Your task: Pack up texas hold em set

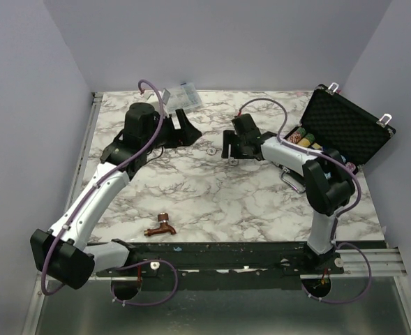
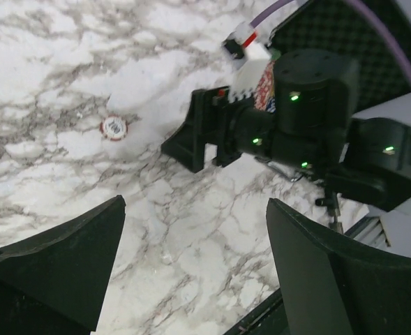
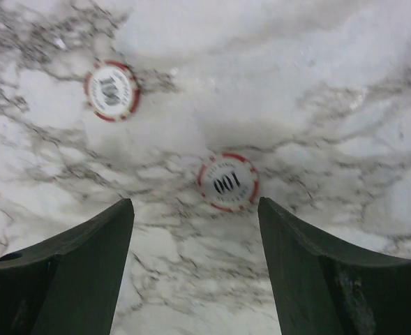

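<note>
The texas hold em set's black case (image 1: 348, 124) lies open at the back right, with rows of coloured chips (image 1: 306, 139) inside. Two red-and-white chips marked 100 lie flat on the marble: one (image 3: 227, 181) just ahead of my right gripper (image 3: 193, 204), the other (image 3: 111, 91) further off to the left. My right gripper (image 1: 229, 149) is open, pointing down, with nothing between its fingers. My left gripper (image 2: 195, 202) is open and empty over bare marble, and a chip (image 2: 114, 128) lies ahead of it. The top view shows both chips, one of them between the two grippers.
A clear plastic compartment box (image 1: 183, 98) sits at the back behind my left gripper (image 1: 186, 130). A copper faucet (image 1: 160, 227) lies near the front edge. The right arm (image 2: 296, 112) fills the upper right of the left wrist view.
</note>
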Tool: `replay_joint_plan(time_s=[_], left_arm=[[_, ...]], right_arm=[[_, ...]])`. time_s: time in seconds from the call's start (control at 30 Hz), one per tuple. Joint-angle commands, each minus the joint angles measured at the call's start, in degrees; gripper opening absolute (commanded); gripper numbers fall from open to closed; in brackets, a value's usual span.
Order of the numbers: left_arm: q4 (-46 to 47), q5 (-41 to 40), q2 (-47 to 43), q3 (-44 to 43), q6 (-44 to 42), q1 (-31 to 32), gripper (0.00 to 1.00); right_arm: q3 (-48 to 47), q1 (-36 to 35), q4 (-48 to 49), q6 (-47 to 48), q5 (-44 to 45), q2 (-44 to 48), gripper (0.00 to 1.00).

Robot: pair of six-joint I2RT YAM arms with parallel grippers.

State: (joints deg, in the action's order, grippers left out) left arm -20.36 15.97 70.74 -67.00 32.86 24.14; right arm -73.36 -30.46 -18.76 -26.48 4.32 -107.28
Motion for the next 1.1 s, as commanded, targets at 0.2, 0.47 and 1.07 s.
replay_joint_plan(time_s=[0.2,0.47,1.07], left_arm=[[5.78,-11.63,-3.33,-6.08,-2.86,0.05,0.83],[8.69,-15.14,-6.20,-1.18,-10.31,0.03,0.83],[7.02,-11.63,-6.72,-0.97,-9.07,-0.05,0.84]], right_arm=[[-16.35,-4.66,6.43,5.55,4.13,-16.19,0.74],[-24.25,-8.39,3.81,7.87,13.01,-23.24,0.67],[-16.41,-11.38,-1.73,6.51,13.97,-25.50,0.34]])
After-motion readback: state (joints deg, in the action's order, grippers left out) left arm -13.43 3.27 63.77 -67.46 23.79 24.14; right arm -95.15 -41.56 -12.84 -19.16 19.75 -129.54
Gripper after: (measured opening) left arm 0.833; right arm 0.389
